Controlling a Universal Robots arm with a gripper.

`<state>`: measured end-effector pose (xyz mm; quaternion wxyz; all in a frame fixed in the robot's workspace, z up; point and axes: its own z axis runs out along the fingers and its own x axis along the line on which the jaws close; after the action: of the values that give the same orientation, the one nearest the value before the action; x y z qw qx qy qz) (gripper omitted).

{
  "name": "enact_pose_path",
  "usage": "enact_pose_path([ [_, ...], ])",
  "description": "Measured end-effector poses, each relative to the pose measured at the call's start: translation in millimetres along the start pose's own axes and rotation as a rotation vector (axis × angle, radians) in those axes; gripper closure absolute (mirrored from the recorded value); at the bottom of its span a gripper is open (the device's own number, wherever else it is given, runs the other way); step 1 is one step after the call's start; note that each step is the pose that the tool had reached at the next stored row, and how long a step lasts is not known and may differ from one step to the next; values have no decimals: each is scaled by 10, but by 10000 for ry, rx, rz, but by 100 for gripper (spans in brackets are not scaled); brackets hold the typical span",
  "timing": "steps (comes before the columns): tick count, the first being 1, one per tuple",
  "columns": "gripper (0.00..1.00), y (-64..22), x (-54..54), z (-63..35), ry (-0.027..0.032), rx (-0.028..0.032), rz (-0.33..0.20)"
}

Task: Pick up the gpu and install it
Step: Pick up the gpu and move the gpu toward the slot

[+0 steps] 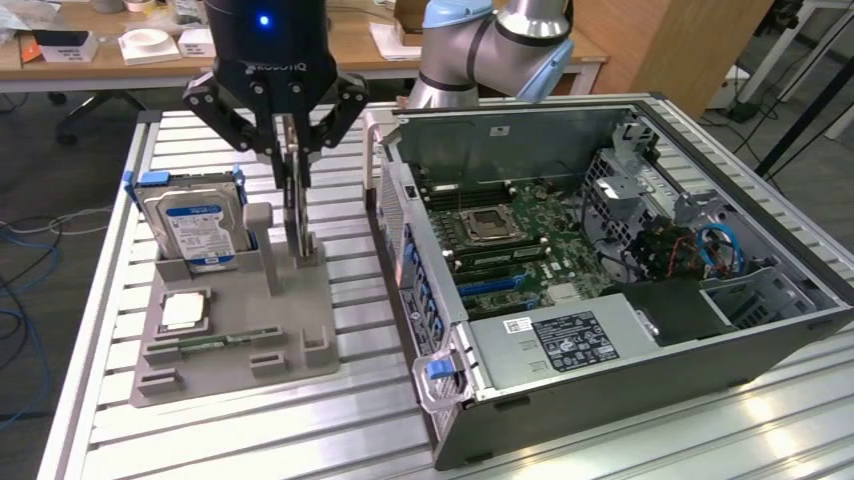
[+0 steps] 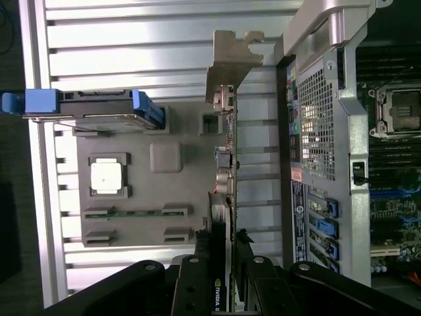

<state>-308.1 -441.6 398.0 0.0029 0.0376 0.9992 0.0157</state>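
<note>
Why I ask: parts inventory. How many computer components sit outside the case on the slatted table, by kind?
hard drive: 1
processor chip: 1
memory stick: 1
gpu: 1
Total: 4

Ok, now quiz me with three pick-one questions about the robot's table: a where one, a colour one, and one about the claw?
1. Where is the hard drive?
A on the floor
B standing in the grey holder
C in a drawer

2. What colour are the hard drive's side clips?
A blue
B red
C yellow

3. The gripper is:
A wide open
B holding a cup
C shut on the gpu

Answers: B, it stands upright in the holder; A, blue clips show at its sides; C, it pinches the thin card edge-on.
</note>
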Motion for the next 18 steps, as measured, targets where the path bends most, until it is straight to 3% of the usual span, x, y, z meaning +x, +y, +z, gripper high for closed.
enact_pose_path([
  [18,74,3,-1,-90,0,8,-1],
])
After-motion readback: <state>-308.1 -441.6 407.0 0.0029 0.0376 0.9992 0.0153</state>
